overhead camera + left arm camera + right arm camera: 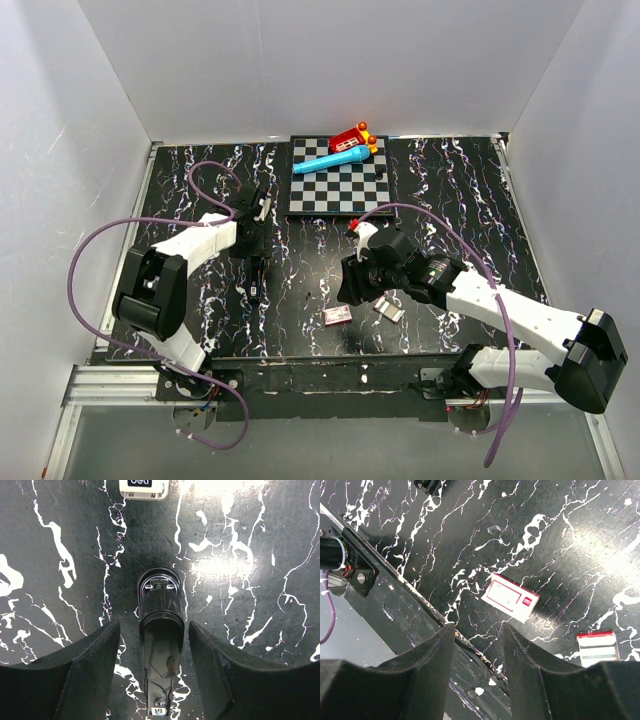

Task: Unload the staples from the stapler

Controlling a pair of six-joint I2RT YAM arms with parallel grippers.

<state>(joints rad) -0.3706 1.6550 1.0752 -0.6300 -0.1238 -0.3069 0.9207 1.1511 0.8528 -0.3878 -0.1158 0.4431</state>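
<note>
We have the left end effector (155, 630) released astride the stapler (161, 615), not touching, and the right end effector (477, 632) released, empty, above the worktop's (570, 525) near edge

SURFACE: tabletop (450, 190), black with white marble veining, glare patches | ENCLOSURE: plain white walls (330, 60) left, behind, right of tabletop | FRAME: aluminium rail (110, 385) along tabletop's near edge

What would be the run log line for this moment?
left gripper: open, around stapler, not touching | right gripper: open, empty, near white-and-red box | stapler: on table
</note>
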